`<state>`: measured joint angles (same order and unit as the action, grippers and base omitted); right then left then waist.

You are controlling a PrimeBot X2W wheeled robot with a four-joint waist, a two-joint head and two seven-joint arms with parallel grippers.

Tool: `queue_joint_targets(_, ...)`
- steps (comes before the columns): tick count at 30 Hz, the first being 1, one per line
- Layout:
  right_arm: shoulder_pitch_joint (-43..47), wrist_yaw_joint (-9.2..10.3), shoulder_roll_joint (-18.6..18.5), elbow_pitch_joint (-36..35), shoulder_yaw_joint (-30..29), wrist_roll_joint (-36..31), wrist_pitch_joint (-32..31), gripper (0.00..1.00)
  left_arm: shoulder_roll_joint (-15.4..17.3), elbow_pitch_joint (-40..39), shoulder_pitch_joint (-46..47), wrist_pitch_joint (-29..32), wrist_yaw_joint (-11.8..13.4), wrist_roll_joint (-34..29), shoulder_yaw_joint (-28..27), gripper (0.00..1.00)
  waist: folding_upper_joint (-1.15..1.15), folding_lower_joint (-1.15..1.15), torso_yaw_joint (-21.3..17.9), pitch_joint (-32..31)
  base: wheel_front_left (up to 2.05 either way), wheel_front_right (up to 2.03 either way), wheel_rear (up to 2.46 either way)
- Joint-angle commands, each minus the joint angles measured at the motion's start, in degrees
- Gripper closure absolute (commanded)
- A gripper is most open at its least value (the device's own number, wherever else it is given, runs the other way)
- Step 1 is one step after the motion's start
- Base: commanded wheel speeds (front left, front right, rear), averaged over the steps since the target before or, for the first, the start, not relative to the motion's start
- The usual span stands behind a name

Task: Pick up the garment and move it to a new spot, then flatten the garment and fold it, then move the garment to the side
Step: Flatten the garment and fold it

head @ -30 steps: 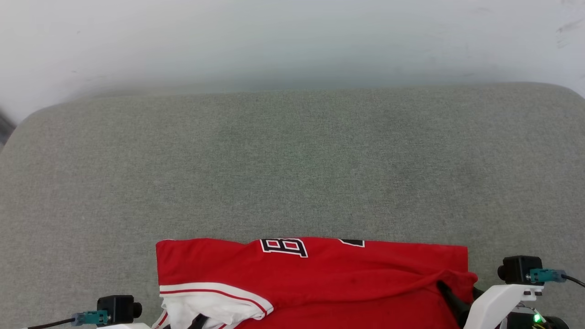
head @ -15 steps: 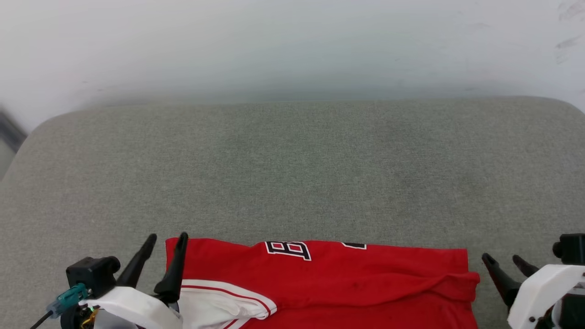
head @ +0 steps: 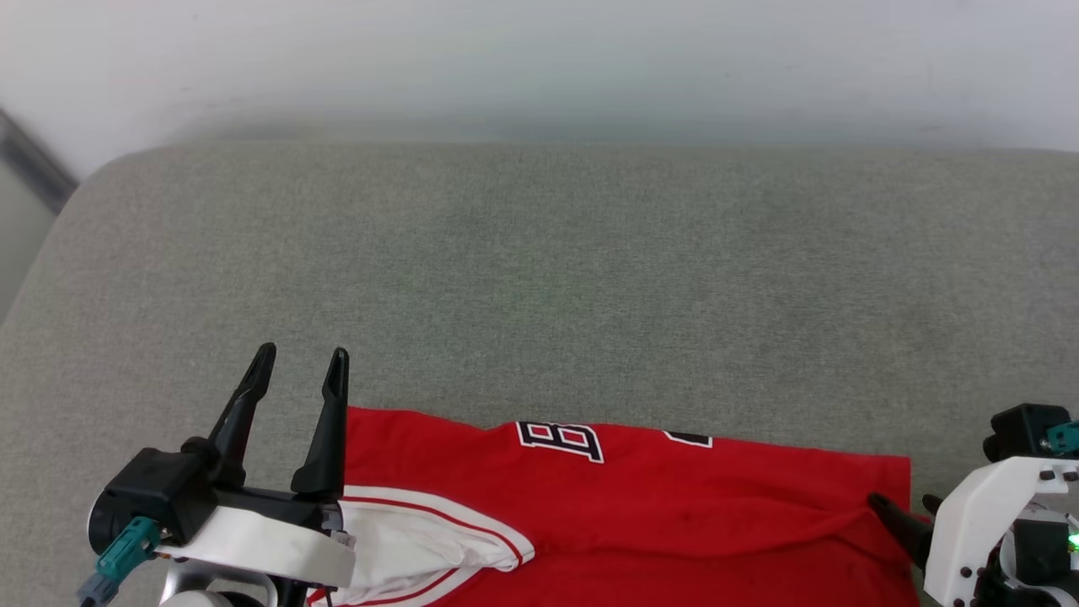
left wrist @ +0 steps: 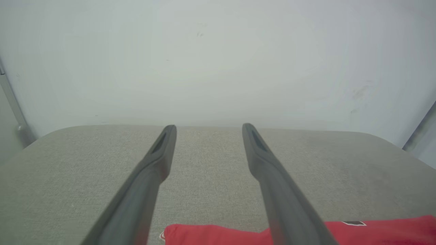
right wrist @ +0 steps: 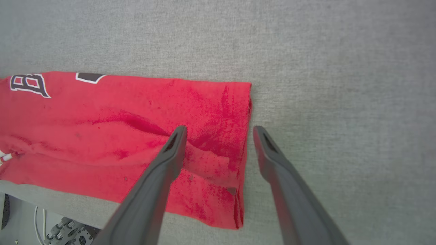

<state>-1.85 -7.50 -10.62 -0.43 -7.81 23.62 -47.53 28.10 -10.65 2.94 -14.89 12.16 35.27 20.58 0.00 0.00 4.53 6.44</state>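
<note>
Left gripper (head: 302, 354) is sitting at the lower left of the head view with its two dark fingers spread a fair bit apart and nothing between them. One finger is over bare grey fabric, and the other lines up with the left corner of the garment (head: 641, 506). From the left wrist view the same gripper (left wrist: 208, 127) points out toward the pale wall (left wrist: 218, 51), and the red cloth (left wrist: 211, 233) only peeks in along the bottom edge, so it looks raised off the surface rather than pressed into it. Right gripper (head: 900, 503) is down at the lower right, mostly tucked behind its white bracket, with just the fingertips poking out by the garment's right edge. The right wrist view is way clearer: that gripper (right wrist: 219, 129) is spread open and empty and straddles the edge of the shirt (right wrist: 119, 119), one finger over the red fabric and the other over plain grey. Can't tell if either tip is actually touching. The garment itself lies folded into a long red band along the near edge of the grey fabric-topped table (head: 539, 278), with a few wrinkles toward its right end. Dark white-outlined lettering (head: 560, 440) is cut off by the far fold, and a white sleeve with red stripes (head: 405, 539) is bunched at the left end just beside the left gripper's white bracket. Rest of the table runs back to the wall.
</note>
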Motion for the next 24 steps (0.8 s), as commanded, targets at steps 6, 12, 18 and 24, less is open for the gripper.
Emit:
queue_joint_targets(6, 0.9, 0.02, 3.0, 2.8, -0.3, -0.2, -2.7, 0.0, 0.1, -2.4, 1.3, -0.3, 0.5, -2.6, 0.1, 0.0, 0.0, 0.0, 2.6, 4.0, 0.0, 0.0, 0.0)
queue_joint_targets(12, 1.9, 0.02, 5.0, 6.9, 0.7, 0.6, -4.6, 0.0, 0.1, -1.6, 1.0, -0.3, 0.9, -3.4, 0.3, 0.0, 0.0, 0.0, 2.7, 4.7, 0.0, 0.0, 0.0)
queue_joint_targets(18, -0.5, 0.01, 3.6, 7.4, 1.1, 1.7, -3.5, 1.0, 0.1, 0.0, 0.4, -0.3, 0.6, -3.6, 0.5, 0.0, 0.0, 0.0, 1.9, 3.2, 0.0, 0.0, 0.0)
queue_joint_targets(24, -2.9, 0.02, 1.1, 6.0, 1.7, 2.7, -2.2, 1.0, 0.5, 1.4, -0.8, -0.2, 1.5, -4.4, 0.7, 0.0, 0.0, 0.0, 0.8, 0.2, 0.0, 0.0, 0.0)
